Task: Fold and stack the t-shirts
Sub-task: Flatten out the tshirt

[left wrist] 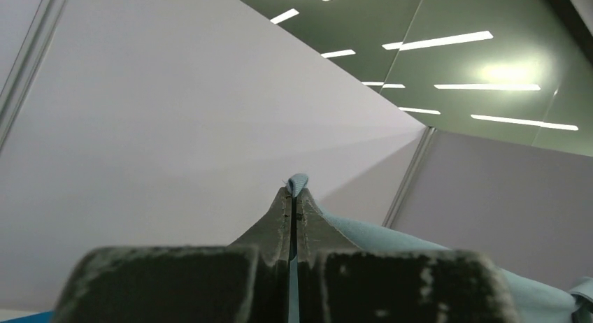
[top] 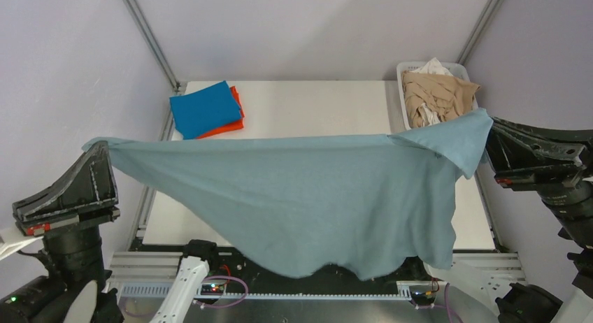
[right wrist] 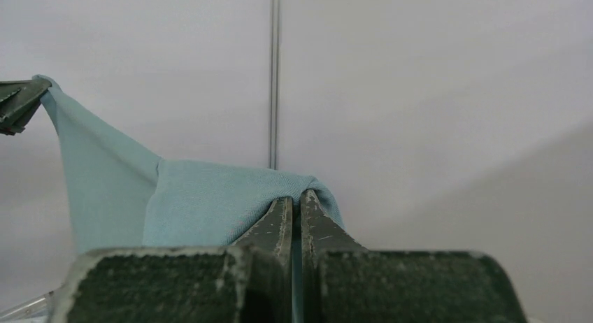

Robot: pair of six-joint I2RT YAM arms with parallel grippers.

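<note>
While the left tool [top: 103, 149] and right tool [top: 491, 131] each pinch an upper edge of the large dusty grey-blue fabric t-shirt [top: 308, 197], it hangs stretched between them above the white worktop [top: 315, 110]. Both bites look shallow, so pulling wider could slip one and drop that side.

And there's the spread t-shirt [top: 308, 197], hanging above the surface [top: 315, 106], caught at nine o'clock in the left tool [top: 98, 152] and at three o'clock in the right tool [top: 489, 138]. Behind it at eleven o'clock, the top folded t-shirt [top: 204, 108] lies on the bottom folded t-shirt [top: 238, 124]. At one o'clock sits the basket [top: 402, 75], garments [top: 437, 96] heaped inside.
</note>
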